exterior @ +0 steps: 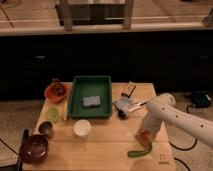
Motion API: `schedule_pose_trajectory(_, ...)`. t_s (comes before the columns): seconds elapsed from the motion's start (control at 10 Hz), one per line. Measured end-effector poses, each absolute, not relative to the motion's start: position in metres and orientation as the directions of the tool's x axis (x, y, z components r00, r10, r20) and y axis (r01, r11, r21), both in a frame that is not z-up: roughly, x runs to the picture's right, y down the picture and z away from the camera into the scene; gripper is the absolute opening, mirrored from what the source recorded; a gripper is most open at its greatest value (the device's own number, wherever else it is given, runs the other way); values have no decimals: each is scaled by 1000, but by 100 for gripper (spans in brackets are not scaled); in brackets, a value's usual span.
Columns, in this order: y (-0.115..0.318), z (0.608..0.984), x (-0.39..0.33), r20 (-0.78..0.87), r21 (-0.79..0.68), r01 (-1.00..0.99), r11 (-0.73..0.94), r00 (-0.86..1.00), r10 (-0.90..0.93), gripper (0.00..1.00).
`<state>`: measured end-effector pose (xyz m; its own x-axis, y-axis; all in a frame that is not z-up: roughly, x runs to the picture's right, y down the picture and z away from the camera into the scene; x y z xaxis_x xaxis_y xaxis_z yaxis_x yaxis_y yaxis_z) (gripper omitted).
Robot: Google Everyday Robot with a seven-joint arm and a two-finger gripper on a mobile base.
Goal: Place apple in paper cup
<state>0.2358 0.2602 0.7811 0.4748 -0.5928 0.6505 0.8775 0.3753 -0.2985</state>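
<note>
At table's right edge point(160, 150) | hand point(144, 136) clenched on apple point(143, 135) | paper cup point(81, 128) well apart

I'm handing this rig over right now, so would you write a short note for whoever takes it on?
Gripper: down at the right side of the table, just above the green chili pepper, shut on the apple, of which only a bit of orange shows under the arm.
Paper cup: upright on the table's front middle, below the green tray, nothing in it that can be seen.
Done: the apple is reached and gripped; it does not look lifted yet.
Left: lift the apple, carry it left to the paper cup, lower it in and let go.
</note>
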Motion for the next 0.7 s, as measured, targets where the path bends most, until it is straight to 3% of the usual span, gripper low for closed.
schedule_pose_trajectory(0.7,245,765,222,630,-316,878,359,477,-613,1)
